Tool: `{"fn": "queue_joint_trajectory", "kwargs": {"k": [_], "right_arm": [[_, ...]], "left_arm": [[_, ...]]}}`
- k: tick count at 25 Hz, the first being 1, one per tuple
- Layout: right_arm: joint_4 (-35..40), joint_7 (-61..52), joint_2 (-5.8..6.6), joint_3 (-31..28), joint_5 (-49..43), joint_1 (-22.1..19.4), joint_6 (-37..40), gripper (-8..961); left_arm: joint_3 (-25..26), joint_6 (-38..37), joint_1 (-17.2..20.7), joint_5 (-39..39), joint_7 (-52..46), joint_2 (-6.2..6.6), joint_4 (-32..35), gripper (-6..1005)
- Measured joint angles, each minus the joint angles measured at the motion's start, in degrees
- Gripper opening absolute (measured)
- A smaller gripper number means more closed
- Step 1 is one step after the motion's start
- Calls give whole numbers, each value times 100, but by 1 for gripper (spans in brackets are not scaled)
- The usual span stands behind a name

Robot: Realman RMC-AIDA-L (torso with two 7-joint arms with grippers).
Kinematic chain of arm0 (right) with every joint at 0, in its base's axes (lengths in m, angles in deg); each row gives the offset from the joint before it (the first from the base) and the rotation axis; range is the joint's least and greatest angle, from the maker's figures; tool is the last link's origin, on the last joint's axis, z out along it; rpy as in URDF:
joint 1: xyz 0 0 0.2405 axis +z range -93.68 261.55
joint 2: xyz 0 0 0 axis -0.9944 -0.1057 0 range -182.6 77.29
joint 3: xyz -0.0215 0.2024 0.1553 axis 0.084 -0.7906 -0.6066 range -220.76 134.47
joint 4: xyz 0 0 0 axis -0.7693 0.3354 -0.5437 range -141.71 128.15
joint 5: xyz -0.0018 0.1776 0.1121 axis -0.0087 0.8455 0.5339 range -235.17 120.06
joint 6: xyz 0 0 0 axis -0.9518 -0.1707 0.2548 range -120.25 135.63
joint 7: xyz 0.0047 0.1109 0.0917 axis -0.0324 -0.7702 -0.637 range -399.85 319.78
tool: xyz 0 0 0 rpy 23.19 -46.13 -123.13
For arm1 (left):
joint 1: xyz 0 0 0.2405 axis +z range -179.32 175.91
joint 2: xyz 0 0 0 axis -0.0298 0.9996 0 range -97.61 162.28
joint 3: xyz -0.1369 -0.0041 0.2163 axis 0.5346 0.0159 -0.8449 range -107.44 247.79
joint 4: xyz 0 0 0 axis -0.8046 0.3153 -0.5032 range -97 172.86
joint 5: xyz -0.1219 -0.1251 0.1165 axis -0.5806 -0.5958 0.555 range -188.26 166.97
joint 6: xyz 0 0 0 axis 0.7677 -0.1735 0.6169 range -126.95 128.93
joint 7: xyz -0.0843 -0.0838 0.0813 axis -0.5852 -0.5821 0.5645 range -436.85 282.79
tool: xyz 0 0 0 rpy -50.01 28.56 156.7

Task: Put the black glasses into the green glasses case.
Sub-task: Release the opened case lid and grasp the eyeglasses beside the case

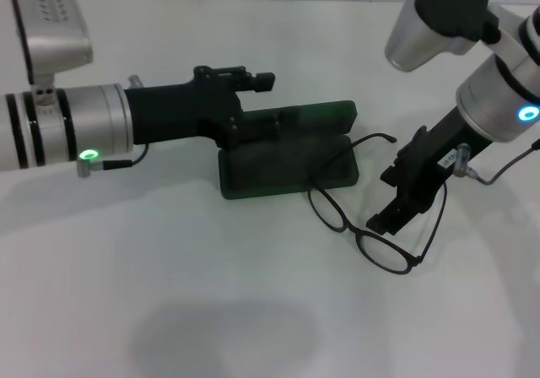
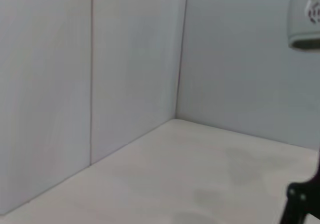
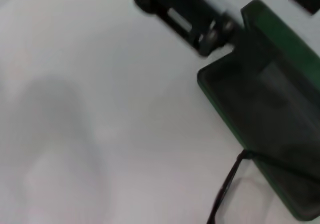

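The green glasses case (image 1: 287, 171) lies open in the middle of the table, its lid standing up at the back. My left gripper (image 1: 253, 108) is at the case's left end, in the air above the lid. The black glasses (image 1: 386, 251) lie unfolded just right of the case. One temple arm rests across the case's right corner and one lens is by its front edge. My right gripper (image 1: 381, 220) is low over the frame, between the two temple arms. The right wrist view shows the case (image 3: 270, 99), a temple arm (image 3: 227, 184) and the left gripper (image 3: 195, 19).
The table is a plain white surface (image 1: 169, 294). Pale walls meeting in a corner (image 2: 180, 54) close off the far side. The upper part of my right arm (image 1: 439, 15) hangs over the table's back right.
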Motion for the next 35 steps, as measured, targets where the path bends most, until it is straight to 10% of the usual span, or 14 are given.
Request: {"fn": "queue_joint_trajectory", "kwargs": {"k": [35], "right_arm": [[-15, -1094, -2, 2285, 134, 190, -1390, 522]], "left_arm": [[434, 8, 107, 29, 79, -13, -65, 624]]}}
